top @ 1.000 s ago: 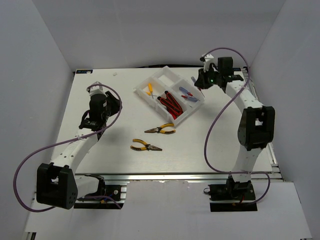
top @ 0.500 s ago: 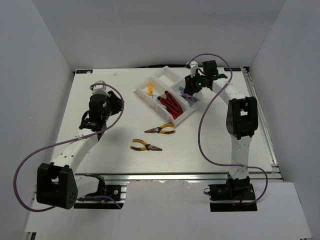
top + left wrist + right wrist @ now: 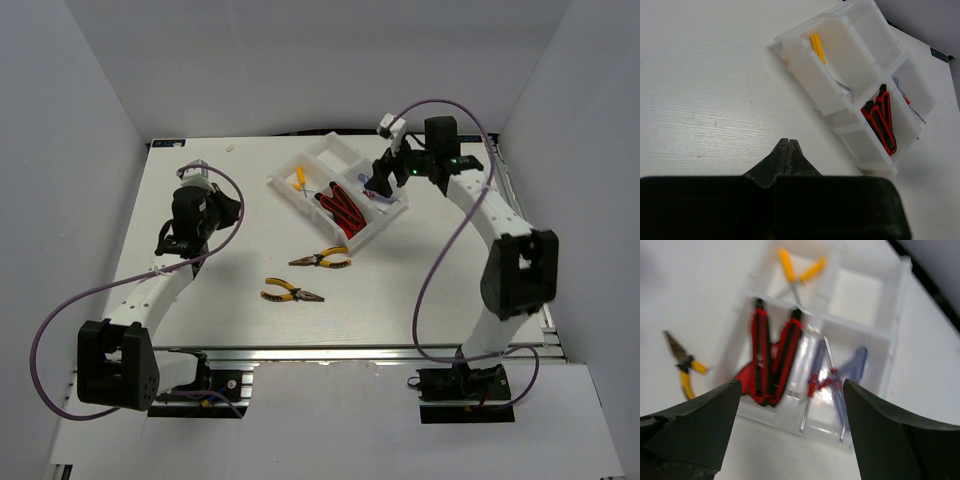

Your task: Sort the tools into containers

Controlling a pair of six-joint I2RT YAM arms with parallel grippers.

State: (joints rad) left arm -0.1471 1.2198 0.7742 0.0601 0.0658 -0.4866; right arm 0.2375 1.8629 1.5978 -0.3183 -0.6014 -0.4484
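Observation:
The white four-compartment tray [image 3: 283, 181] stands at the table's back centre. It holds two red-and-black utility knives [image 3: 340, 211], crossed yellow-handled tools [image 3: 299, 177] and blue/red screwdrivers [image 3: 372, 186]. Two yellow-handled pliers [image 3: 320, 259] [image 3: 292, 292] lie on the table in front of it. My right gripper [image 3: 378, 178] hovers open above the screwdriver compartment. In the right wrist view its gripper [image 3: 792, 385] is empty above the screwdrivers [image 3: 832, 375] and knives [image 3: 772, 360]. My left gripper [image 3: 789, 142] is shut on nothing, left of the tray [image 3: 805, 75].
White walls enclose the table on three sides. Bare table lies between the left gripper [image 3: 230, 208] and the tray. One pair of pliers [image 3: 682, 370] shows at the left of the right wrist view. Purple cables loop beside both arms.
The right gripper swung in over the tray's screwdriver compartment and went from shut to wide open, then drew back slightly. The left gripper closed from half open; that arm barely moved.

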